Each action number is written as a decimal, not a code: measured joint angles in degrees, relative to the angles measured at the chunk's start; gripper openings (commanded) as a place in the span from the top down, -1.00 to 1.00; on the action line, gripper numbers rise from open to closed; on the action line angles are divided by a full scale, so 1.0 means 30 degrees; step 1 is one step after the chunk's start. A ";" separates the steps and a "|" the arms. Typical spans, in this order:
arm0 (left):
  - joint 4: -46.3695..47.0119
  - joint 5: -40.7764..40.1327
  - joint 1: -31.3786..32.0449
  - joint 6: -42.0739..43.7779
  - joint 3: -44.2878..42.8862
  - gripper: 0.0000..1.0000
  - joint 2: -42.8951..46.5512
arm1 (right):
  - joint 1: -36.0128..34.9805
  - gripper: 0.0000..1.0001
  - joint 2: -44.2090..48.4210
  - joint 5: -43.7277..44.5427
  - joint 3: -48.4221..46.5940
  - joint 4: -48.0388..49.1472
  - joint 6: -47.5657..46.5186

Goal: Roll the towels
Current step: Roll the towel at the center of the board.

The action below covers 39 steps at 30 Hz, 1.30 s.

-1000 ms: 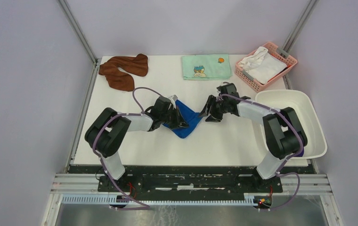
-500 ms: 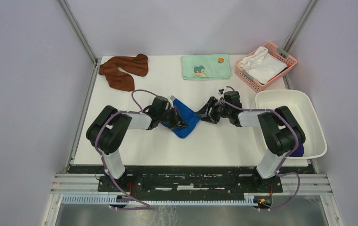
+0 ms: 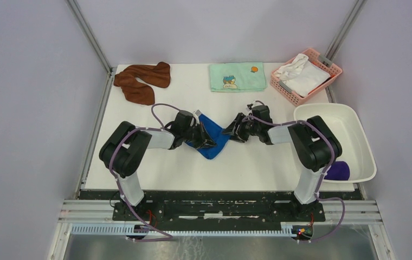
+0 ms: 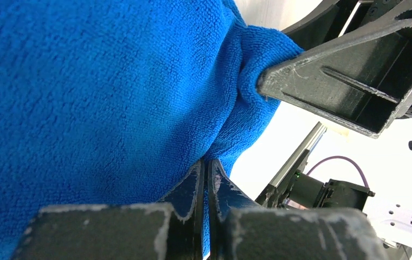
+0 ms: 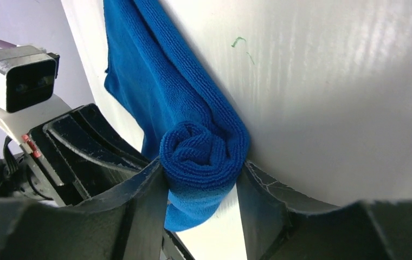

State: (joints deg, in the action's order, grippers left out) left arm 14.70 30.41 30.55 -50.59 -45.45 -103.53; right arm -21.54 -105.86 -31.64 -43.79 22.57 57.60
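Two arms reach low and inward, wrists facing each other. My right gripper [image 5: 202,181] clamps the rolled end of the blue towel [image 5: 204,149] between its fingers. The roll runs straight out from them toward my left gripper [image 4: 206,168], whose fingers are pressed closed against the flat cloth.

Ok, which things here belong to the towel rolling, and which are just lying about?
Job:
blue towel
rust-brown towel
purple towel in the white tub
green cartoon towel

Lying about:
pink basket
white cloth in it
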 measured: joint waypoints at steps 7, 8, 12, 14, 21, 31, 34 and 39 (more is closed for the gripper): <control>-0.0372 -0.0270 -0.0029 -0.0058 0.0211 0.49 0.0291 | -0.1122 0.52 -0.0240 0.2084 -0.2492 -0.4495 -0.1173; -0.0612 -0.0481 -0.0029 -0.0036 0.0240 0.42 0.0503 | -0.1275 0.56 -0.0240 0.2521 -0.3038 -0.5639 -0.1355; -0.2936 -0.2412 0.0321 0.0481 0.0248 0.12 0.2251 | -0.1829 0.61 -0.0197 0.4335 -0.4969 -0.9544 -0.2164; -0.4452 -0.4051 0.0845 0.1064 0.0197 0.01 0.3526 | -0.2171 0.61 -0.0168 0.5501 -0.6025 -1.1650 -0.2535; -0.7650 -1.2101 0.5967 0.3679 -0.1078 -0.30 0.7031 | -0.2565 0.60 -0.0168 0.8116 -0.8488 -1.7165 -0.3206; -0.8320 -2.1391 1.2189 0.8072 -0.4364 -0.37 0.3832 | -0.2572 0.59 -0.0787 0.8692 -0.9653 -1.9547 -0.3242; -0.8357 -2.3015 1.3253 0.9224 -0.5260 -0.34 0.1887 | -0.2572 0.59 -0.0969 0.8670 -0.9923 -1.9832 -0.3228; -0.8408 -2.4560 1.4207 1.0637 -0.5858 -0.28 -0.0146 | -0.2572 0.58 -0.1027 0.8604 -1.0018 -1.9999 -0.3177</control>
State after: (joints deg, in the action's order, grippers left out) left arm -10.52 -43.27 73.17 -18.68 -63.02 -103.96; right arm -29.26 -108.95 -5.82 -73.84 -37.43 48.07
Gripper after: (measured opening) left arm 0.661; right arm 0.255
